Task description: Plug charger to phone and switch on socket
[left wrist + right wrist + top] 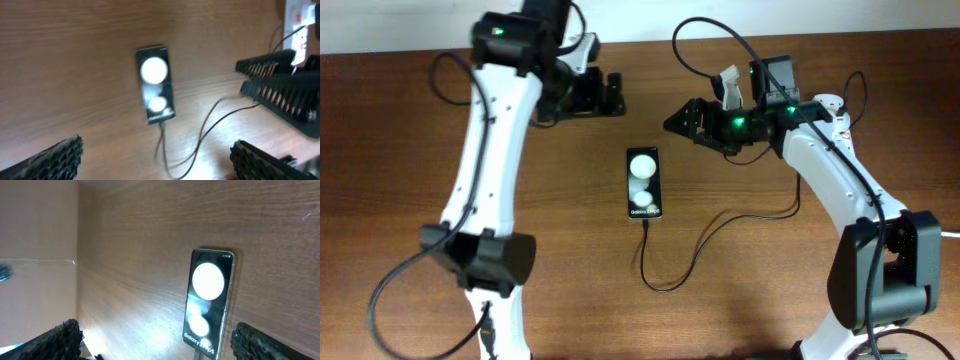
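The black phone (644,183) lies flat at mid table, two white spots on its face, lettering at its near end. It also shows in the left wrist view (155,84) and the right wrist view (209,302). The thin black charger cable (665,285) meets the phone's lettered end, loops toward the front and runs right; its tip (197,355) sits against the phone's port. The white socket (840,118) is mostly hidden behind my right arm; it shows with red marks in the left wrist view (299,20). My left gripper (610,92) is open and empty, above and left of the phone. My right gripper (682,122) is open and empty, above and right of it.
The brown wooden table (400,150) carries the scene. Thicker black robot cables arc over the back of the table (705,30). My right gripper's fingers (280,85) appear in the left wrist view. A pale wall or board (35,240) stands past the table's edge.
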Controlling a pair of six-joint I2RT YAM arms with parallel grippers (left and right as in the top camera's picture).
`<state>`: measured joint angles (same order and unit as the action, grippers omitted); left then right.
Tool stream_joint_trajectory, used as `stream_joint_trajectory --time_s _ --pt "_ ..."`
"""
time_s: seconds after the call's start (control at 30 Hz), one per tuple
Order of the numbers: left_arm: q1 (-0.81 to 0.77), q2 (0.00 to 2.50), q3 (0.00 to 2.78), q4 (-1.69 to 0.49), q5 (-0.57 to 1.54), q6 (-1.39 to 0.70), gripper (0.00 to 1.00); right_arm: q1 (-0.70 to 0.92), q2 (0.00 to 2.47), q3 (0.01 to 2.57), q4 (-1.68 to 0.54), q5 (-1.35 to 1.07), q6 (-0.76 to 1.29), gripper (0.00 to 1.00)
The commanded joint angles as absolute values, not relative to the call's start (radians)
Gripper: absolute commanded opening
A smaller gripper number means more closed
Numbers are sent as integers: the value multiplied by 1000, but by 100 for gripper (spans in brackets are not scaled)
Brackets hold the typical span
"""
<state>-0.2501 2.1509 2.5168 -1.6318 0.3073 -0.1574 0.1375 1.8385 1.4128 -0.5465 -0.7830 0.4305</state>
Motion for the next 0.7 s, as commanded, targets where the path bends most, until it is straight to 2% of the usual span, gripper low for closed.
stream_joint_trajectory --time_s 0.0,0.13,0.27,0.33,0.43,0.57,0.67 --pt "-233 2098 2531 -1657 235 -121 99 105 1840 1433 -553 -775 423 99" --pt "-233 2098 2529 -1659 235 -121 99 -14 1840 1454 -622 -779 414 99" --pt "-233 2098 2529 -1659 235 -121 99 -214 1840 1541 -854 -755 212 99" --pt "-233 2098 2529 -1659 235 -121 99 -355 1841 1620 -991 -658 118 99" --pt "-233 2098 2529 -1659 235 -121 99 -476 1842 1740 -1110 -538 39 99" --pt "-233 2098 2529 -1659 235 -121 99 -552 1906 1844 -1156 -429 2 99" --pt "-233 2098 2529 -1659 235 -121 99 -557 2072 1964 -1204 -427 -25 99"
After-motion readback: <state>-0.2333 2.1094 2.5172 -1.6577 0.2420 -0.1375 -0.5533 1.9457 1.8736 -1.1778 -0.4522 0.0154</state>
